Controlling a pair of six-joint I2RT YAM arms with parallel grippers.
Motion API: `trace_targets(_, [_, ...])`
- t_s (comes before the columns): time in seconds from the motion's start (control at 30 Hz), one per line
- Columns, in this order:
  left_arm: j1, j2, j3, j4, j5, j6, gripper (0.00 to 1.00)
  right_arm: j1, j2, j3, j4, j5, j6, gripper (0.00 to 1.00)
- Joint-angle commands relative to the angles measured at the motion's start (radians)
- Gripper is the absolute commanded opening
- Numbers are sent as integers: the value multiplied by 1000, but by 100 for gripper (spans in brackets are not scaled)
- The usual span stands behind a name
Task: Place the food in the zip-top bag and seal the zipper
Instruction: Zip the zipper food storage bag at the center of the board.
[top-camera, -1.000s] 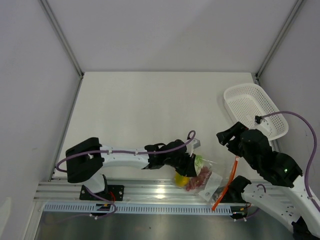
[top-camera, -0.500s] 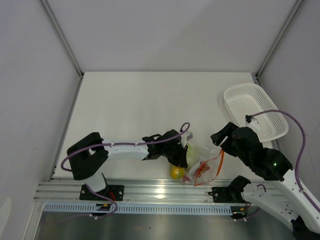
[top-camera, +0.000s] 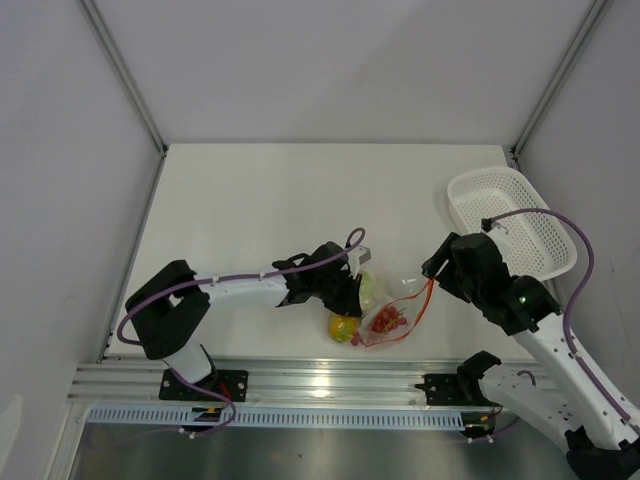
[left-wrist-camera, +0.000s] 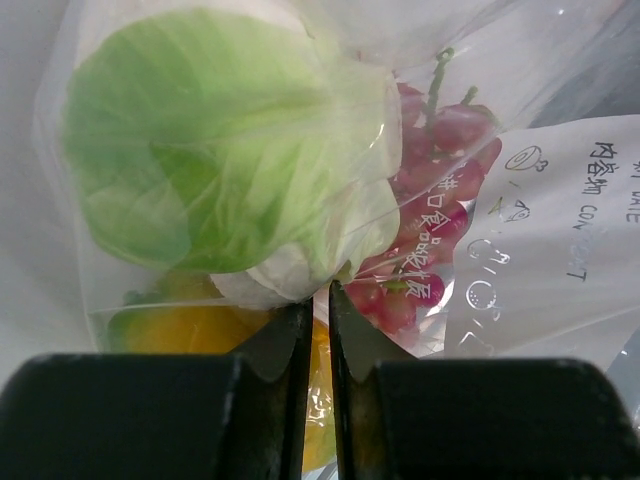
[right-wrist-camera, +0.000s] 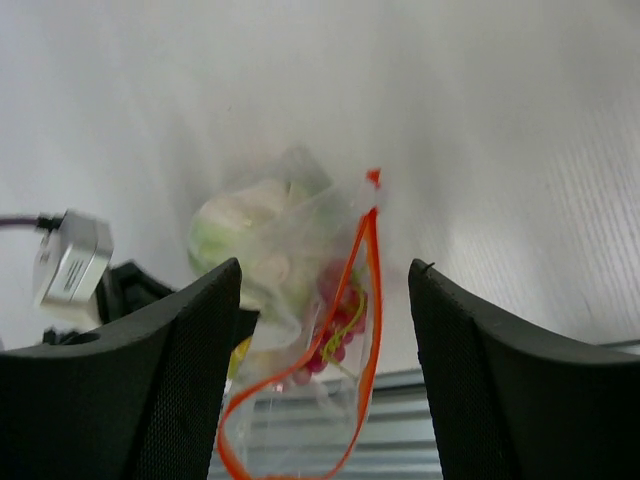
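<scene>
Top view, bag: the small crinkly clear plastic zip-top bag (top-camera: 405, 296) is near the front edge of the white tabletop (top-camera: 260, 200), between the arms, with the food inside. The white oval mesh basket (top-camera: 510, 215) stands well apart.
Top view, arms: the left pincer (top-camera: 355, 293) is at the bag's closed end, above the yellow-orange round toy fruit (top-camera: 341, 327). The right pincer (top-camera: 437, 275) hovers just beside the end of the thin orange-red zipper strip (top-camera: 428, 297).
Left wrist view, pincer: the fingers are nearly together, apparently clamped on a thin fold of the bag's film.
Left wrist view, contents: the pale green leafy toy piece (left-wrist-camera: 220, 150) is smooth and rounded, with the whitish toy piece (left-wrist-camera: 290, 275) under it. The dark red toy grape bunch (left-wrist-camera: 430, 190) is knobbly and glossy behind printed film.
Right wrist view, pincer: the fingers are wide apart and hold nothing.
Right wrist view, zipper: the strip bows into an open loop, so the mouth is unsealed.
Handling: the bag looks light, limp and slippery, and likely to buckle or slide when pushed.
Hold: the stiffer strip looks best, with both lips pinched at one end.
</scene>
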Motion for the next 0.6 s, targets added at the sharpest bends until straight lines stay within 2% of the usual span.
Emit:
trace_targets(0.0, [5, -6, -27, -28, -7, 42, 13, -113, 36, -21, 69, -75, -69, 70])
trace_targets(0.13, [5, -9, -33, -20, -2, 40, 13, -260, 42, -93, 156, -274, -135, 69])
trace_targets(0.2, [5, -12, -33, -17, 2, 42, 12, -303, 46, -108, 181, -301, -146, 68])
trace_targets(0.33, [5, -20, -28, -18, 5, 44, 11, -328, 66, -143, 224, -362, -152, 65])
trace_targets(0.47, [5, -29, -28, -18, 4, 44, 10, -328, 72, -203, 286, -448, -126, 57])
trace_targets(0.57, [5, -38, -30, -17, 7, 42, 9, -328, 83, -223, 314, -451, -114, 51])
